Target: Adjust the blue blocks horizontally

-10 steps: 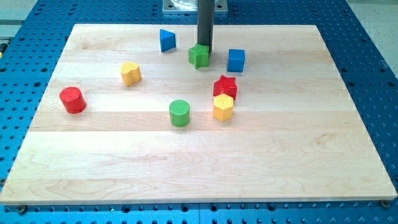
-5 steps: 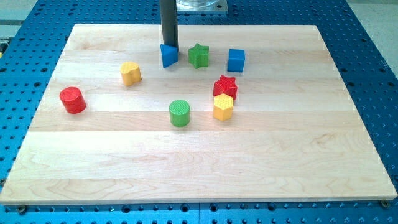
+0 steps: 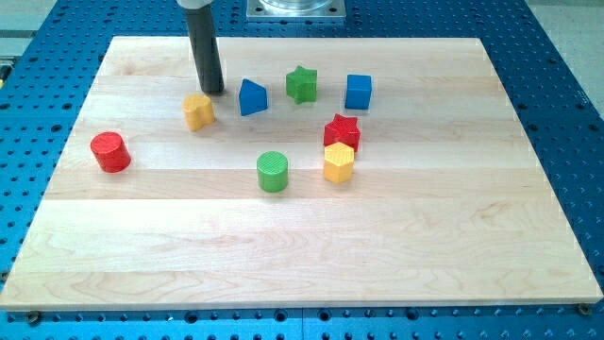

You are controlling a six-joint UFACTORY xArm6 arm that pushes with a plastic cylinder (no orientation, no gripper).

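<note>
A blue triangular block (image 3: 251, 97) lies near the view's top, left of centre. A blue cube (image 3: 358, 92) lies to its right, past a green star block (image 3: 301, 84). My tip (image 3: 213, 91) rests on the board just left of the blue triangle, with a small gap between them. It is just above and to the right of a yellow block (image 3: 198, 110).
A red cylinder (image 3: 110, 151) lies at the view's left. A green cylinder (image 3: 273, 172) sits near the centre. A red star block (image 3: 342, 131) touches a yellow hexagonal block (image 3: 339, 162) below it. The wooden board (image 3: 302, 274) lies on a blue perforated table.
My tip has moved left from the green star, past the blue triangle, to its left side. The blue triangle has shifted down the view and now lies lower than before.
</note>
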